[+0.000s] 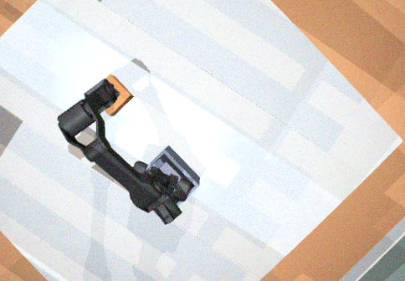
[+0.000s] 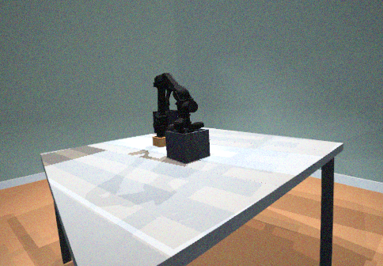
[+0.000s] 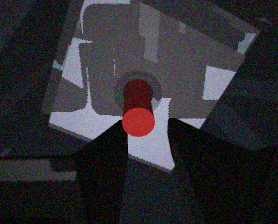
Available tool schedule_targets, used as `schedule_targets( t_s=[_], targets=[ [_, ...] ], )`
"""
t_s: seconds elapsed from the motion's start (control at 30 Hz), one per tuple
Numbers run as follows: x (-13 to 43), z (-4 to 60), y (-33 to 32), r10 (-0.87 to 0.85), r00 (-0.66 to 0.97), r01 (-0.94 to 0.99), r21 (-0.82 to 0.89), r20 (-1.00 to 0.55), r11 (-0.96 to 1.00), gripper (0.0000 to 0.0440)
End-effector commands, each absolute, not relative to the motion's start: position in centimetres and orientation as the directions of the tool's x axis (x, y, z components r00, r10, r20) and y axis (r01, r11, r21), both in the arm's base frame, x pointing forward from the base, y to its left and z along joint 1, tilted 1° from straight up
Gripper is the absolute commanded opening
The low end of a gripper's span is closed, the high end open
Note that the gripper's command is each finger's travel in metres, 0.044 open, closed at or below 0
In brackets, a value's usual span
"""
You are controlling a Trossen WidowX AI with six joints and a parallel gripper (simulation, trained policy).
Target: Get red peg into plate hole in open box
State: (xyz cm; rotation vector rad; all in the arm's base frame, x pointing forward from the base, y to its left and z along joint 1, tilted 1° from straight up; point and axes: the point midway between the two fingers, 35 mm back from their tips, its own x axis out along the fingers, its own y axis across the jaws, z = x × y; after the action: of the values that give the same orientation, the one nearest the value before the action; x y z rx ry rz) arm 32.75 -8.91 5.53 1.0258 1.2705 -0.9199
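Note:
The red peg [image 3: 138, 121] stands in the dark hole ring of the pale plate [image 3: 219, 82] at the bottom of the box, in the wrist view. Part of its length shows above the plate, and how deep it sits is unclear. My gripper [image 3: 147, 126] [image 1: 169, 181] is open, with its fingertips either side of the peg's top. A gap shows to the right finger; the left finger is very close to the peg. The dark blue-grey box [image 1: 184, 166] [image 2: 187, 146] is open at the top. Its walls hide the fingertips and peg in the exterior view.
An orange block [image 1: 125, 95] [image 2: 158, 141] is at the arm's base, left of the box in the top and exterior views. The box walls stand close around my gripper. The table [image 1: 251, 82] [image 2: 237, 180] has a patchy pale top with shadows.

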Motion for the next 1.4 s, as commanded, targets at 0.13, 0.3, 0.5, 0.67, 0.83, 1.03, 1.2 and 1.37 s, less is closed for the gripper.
schedule_targets(
  t_s=[0.13, 0.3, 0.5, 0.67, 0.83, 1.03, 1.2, 1.37],
  targets=[
    [32.7, 5.8, -9.7, 0.059, 0.074, 0.952, 0.088, -0.996, 0.293, 0.0120],
    [33.0, 6.5, -10.1, 0.082, 0.088, 0.952, 0.108, -0.993, 0.287, 0.0131],
    [33.8, 8.2, -10.7, 0.121, 0.132, 0.950, 0.161, -0.984, 0.269, 0.0178],
    [34.6, 10.2, -11.2, 0.157, 0.186, 0.942, 0.221, -0.970, 0.254, 0.0197],
    [35.4, 12.1, -11.6, 0.188, 0.242, 0.928, 0.284, -0.952, 0.243, 0.0211],
    [36.1, 14.3, -12.2, 0.221, 0.306, 0.905, 0.355, -0.926, 0.234, 0.0223],
    [36.8, 16.1, -12.7, 0.243, 0.358, 0.880, 0.412, -0.902, 0.235, 0.0232],
    [37.4, 18.3, -13.4, 0.256, 0.412, 0.847, 0.472, -0.874, 0.247, 0.0241]
  ],
)
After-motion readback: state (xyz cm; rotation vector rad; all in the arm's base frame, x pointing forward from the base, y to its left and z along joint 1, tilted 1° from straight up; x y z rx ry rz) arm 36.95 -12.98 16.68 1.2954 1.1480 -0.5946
